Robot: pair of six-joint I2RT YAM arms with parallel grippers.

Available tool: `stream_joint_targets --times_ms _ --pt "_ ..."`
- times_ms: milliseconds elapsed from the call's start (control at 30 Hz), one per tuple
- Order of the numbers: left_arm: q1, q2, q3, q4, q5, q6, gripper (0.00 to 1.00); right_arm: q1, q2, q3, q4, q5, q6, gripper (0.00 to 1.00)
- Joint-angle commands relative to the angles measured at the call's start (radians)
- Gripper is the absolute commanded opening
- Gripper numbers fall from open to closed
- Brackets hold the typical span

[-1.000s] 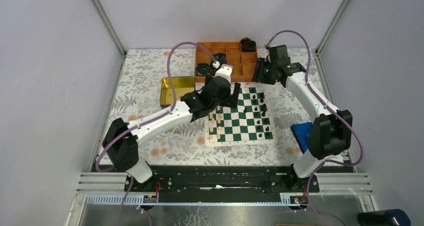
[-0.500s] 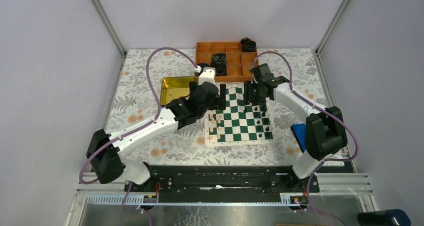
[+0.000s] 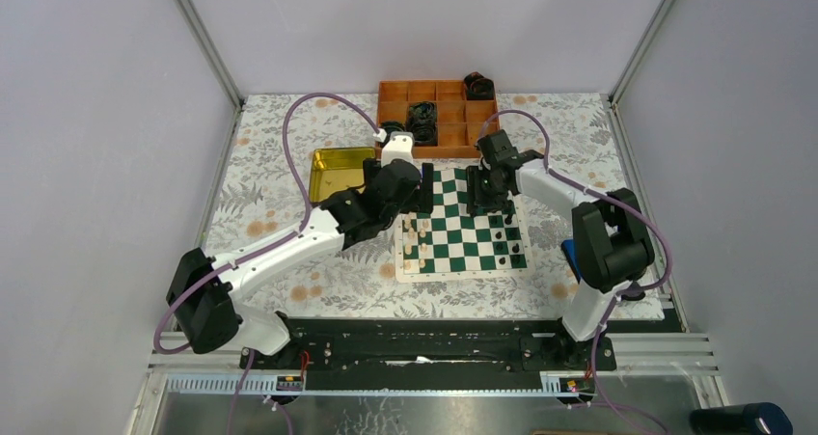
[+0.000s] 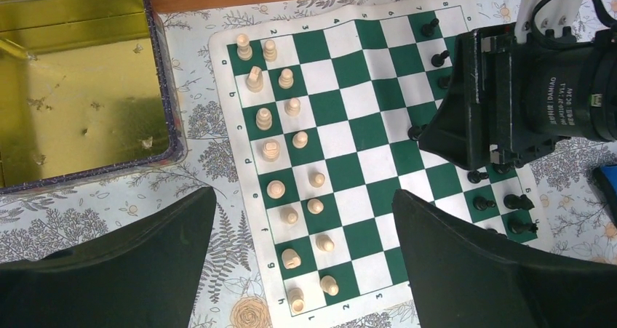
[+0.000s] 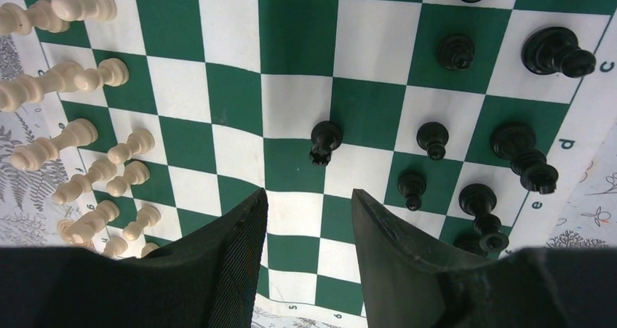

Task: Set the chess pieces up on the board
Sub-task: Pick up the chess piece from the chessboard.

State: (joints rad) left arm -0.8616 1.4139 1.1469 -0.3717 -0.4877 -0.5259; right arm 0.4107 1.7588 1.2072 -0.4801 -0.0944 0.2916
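Observation:
The board (image 3: 463, 247) of green and white squares lies mid-table. Cream chess pieces (image 4: 291, 106) stand in two columns along its left side (image 5: 73, 132). Black chess pieces (image 5: 509, 146) crowd the right side, and one black piece (image 5: 324, 140) stands alone nearer the middle. My left gripper (image 4: 304, 194) hovers wide open over the board's left half (image 3: 424, 186), holding nothing. My right gripper (image 5: 309, 193) is open and empty above the far middle squares (image 3: 482, 189), just short of the lone black piece. In the left wrist view, the right gripper's body (image 4: 524, 95) hides some black pieces.
A shiny yellow tin (image 3: 340, 172) sits left of the board. An orange compartment tray (image 3: 451, 147) with dark cable rolls (image 3: 422, 117) stands behind the board. A blue object (image 3: 575, 258) lies by the right arm's base. A floral cloth covers the table.
My right arm swung from the orange tray down over the board's far side. My left arm drew back slightly to the left, then held still.

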Motion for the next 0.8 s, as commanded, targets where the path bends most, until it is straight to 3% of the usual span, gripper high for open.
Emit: stream_joint_targets --times_ms 0,767 --pt "0.013 0.002 -0.012 -0.001 -0.032 0.000 0.99 0.009 0.029 0.056 0.020 0.013 -0.011 0.53" --pt "0.063 0.013 -0.021 0.024 0.008 0.044 0.99 0.010 0.144 0.147 -0.011 0.071 -0.022 0.46"
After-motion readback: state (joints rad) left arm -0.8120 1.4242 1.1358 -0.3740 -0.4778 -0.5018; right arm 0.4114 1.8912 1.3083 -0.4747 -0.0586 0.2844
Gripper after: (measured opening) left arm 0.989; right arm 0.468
